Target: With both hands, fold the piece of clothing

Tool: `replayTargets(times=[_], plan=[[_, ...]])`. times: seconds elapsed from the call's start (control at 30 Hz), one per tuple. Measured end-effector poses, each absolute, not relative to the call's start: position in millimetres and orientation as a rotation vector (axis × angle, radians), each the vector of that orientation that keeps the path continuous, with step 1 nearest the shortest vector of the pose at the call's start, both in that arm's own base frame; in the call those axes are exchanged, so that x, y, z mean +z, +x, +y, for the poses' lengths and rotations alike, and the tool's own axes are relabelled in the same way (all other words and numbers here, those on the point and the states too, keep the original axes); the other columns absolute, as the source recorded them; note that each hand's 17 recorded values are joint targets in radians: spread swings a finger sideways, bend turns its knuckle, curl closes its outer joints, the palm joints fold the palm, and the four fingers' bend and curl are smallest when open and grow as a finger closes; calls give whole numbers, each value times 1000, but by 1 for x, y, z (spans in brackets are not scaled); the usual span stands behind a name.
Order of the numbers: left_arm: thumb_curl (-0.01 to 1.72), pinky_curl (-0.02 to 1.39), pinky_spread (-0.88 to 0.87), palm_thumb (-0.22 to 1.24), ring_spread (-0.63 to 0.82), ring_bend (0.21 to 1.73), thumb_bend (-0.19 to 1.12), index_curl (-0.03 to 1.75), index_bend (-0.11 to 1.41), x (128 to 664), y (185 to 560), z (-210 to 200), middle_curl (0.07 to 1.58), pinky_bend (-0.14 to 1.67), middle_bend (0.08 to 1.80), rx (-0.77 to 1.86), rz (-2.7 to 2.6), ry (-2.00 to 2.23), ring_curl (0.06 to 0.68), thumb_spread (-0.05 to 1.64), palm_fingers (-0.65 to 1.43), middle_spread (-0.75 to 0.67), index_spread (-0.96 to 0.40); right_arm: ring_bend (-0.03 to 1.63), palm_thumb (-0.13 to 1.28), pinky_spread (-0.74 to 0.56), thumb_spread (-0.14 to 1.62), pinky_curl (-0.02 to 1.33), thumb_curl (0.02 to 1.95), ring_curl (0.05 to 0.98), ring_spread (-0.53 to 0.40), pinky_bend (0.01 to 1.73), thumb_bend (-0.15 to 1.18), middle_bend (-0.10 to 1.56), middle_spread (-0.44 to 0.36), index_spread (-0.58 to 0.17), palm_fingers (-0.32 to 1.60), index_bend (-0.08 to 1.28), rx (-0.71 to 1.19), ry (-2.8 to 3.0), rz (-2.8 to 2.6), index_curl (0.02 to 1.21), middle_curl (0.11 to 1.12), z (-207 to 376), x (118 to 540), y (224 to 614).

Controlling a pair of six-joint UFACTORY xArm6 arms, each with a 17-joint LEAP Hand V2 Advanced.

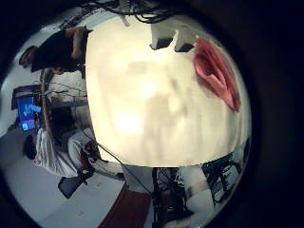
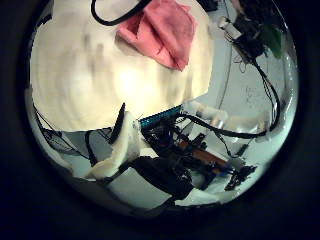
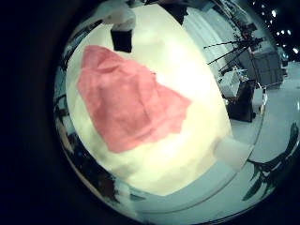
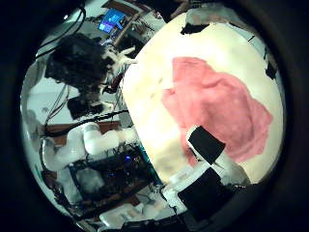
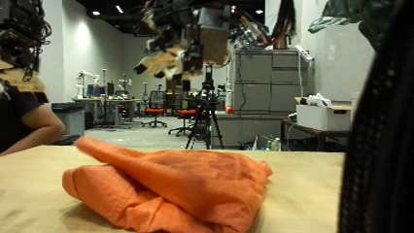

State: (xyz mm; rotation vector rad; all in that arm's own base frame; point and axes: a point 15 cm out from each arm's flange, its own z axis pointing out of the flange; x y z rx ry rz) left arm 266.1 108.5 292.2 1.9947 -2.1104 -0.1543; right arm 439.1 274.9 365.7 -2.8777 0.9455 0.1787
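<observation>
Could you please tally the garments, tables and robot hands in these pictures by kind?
Orange garment: 1
Table: 1
Robot hands, left hand and right hand: 2
Total: 4

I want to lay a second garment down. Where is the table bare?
The table is bare nearly all round the crumpled garment. The widest free stretch lies beside it, toward the far table edge. Crowding is only at the garment itself. A hand hangs well above, touching nothing.
</observation>
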Motion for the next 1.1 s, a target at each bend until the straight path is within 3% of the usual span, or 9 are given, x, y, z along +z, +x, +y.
replayTargets(times=[0.1,0.2,0.53,0.73,1.1], plan=[[333,315,456,481,489,545,-20,268,157,303,265,94,308,401,196,-145,-2140,1987,221,1204,3,281,94,527,840,444,1087,506,450,319,180,460,-18,442,-62,-395,150,578,236,-2906,984,550,490,245,390,413],[334,315,459,475,487,547,-20,271,159,310,268,77,310,400,196,-127,-2171,1976,222,1197,17,279,91,484,835,442,1094,468,444,308,170,372,-21,435,-71,-375,142,604,259,-2899,1050,555,479,209,417,391],[343,319,444,456,480,564,-23,271,155,340,257,4,310,418,187,-242,-2226,1832,224,1139,10,299,86,368,799,441,1126,383,421,260,184,264,-19,331,-27,-342,199,513,321,-2828,1286,489,412,130,408,326],[346,316,437,453,477,574,-20,273,153,345,253,-4,313,416,198,-242,-2235,1860,223,1133,24,283,82,311,779,440,1132,358,400,243,193,223,-24,280,-44,-342,223,478,313,-2791,1519,465,388,88,386,300],[346,314,438,461,473,572,-20,273,153,332,245,5,324,416,199,-202,-2127,1919,218,1128,37,273,80,229,754,425,1141,301,359,226,212,173,-19,252,-7,-347,270,420,310,-2805,1619,435,370,91,386,282]])
